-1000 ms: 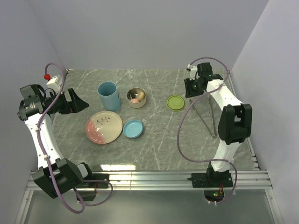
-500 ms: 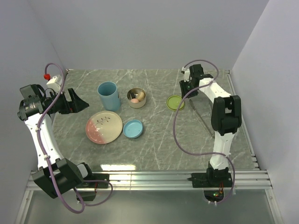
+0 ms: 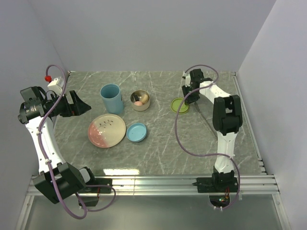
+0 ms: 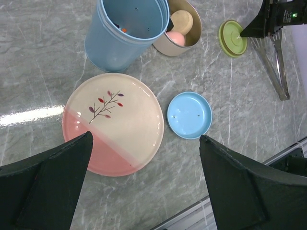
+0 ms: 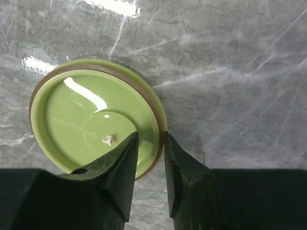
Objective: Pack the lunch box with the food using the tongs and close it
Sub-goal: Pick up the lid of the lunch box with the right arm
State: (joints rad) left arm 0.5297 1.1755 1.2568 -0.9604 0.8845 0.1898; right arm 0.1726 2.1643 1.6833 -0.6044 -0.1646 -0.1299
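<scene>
The round metal lunch box (image 3: 140, 100) stands open at mid-table. It holds food: a beige egg (image 4: 181, 20) and a pink-orange piece (image 4: 175, 38). Its green lid (image 3: 178, 105) lies flat to the right. My right gripper (image 3: 187, 100) is down at the lid's right edge. In the right wrist view its jaws (image 5: 151, 136) stand narrowly apart astride the lid's rim (image 5: 96, 120), one finger over the lid, the other outside. The silver tongs (image 3: 206, 122) lie on the table right of the lid, untouched. My left gripper (image 3: 86, 106) hovers wide open at the far left, empty.
A tall blue cup (image 3: 111, 98) stands left of the lunch box with small bits inside. A pink-and-cream plate (image 3: 106, 130) and a small blue dish (image 3: 136, 132) lie nearer the front. Side walls close in on both sides.
My right arm swung left from above the tongs to the green lid, and its jaws narrowed around the rim. The left arm has not moved.
</scene>
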